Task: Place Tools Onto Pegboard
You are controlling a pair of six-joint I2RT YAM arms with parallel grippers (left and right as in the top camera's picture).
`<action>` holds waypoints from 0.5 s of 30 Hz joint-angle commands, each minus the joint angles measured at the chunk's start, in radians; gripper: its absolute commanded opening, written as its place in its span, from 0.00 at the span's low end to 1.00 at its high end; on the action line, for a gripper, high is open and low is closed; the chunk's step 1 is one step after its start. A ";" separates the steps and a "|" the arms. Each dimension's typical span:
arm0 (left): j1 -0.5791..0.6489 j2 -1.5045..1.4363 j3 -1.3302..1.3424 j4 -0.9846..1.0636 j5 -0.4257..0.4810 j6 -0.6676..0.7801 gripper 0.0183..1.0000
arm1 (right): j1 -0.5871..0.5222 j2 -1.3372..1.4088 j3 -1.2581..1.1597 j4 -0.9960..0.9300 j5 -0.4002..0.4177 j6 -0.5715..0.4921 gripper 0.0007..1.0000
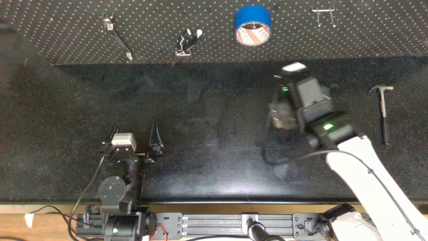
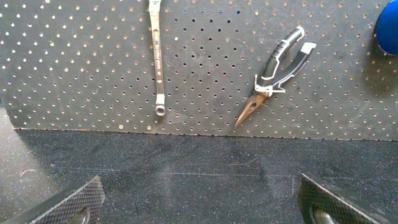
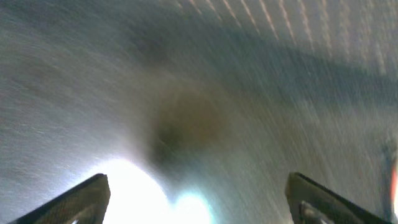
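On the pegboard (image 1: 60, 27) hang a silver wrench (image 1: 118, 37), black-and-white needle-nose pliers (image 1: 186, 43) and a blue tape roll (image 1: 253, 25). A hammer (image 1: 383, 110) lies on the black mat at the far right. My left gripper (image 1: 134, 129) is held well above the mat near its base, open and holding nothing. Its wrist view faces the wrench (image 2: 158, 56), the pliers (image 2: 277, 73) and an edge of the tape roll (image 2: 389, 28). My right gripper (image 1: 283, 114) hovers over the mat's right-centre, left of the hammer. In its wrist view the right gripper (image 3: 199, 208) is open over bare mat.
Two bare metal hooks (image 1: 324, 15) stick out of the pegboard at the upper right. The black mat (image 1: 214, 120) runs from the pegboard's foot to the front rail. Cables run along the front edge near both arm bases.
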 commanded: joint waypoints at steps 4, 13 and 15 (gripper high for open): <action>-0.001 -0.008 -0.002 -0.008 0.007 0.009 1.00 | -0.744 0.114 -0.001 -0.011 -0.314 -0.389 0.95; -0.001 -0.008 -0.002 -0.008 0.007 0.009 1.00 | -0.929 0.284 -0.001 0.056 -0.320 -0.730 0.98; -0.001 -0.008 -0.002 -0.008 0.007 0.009 1.00 | -0.930 0.309 -0.001 0.069 -0.299 -0.732 0.98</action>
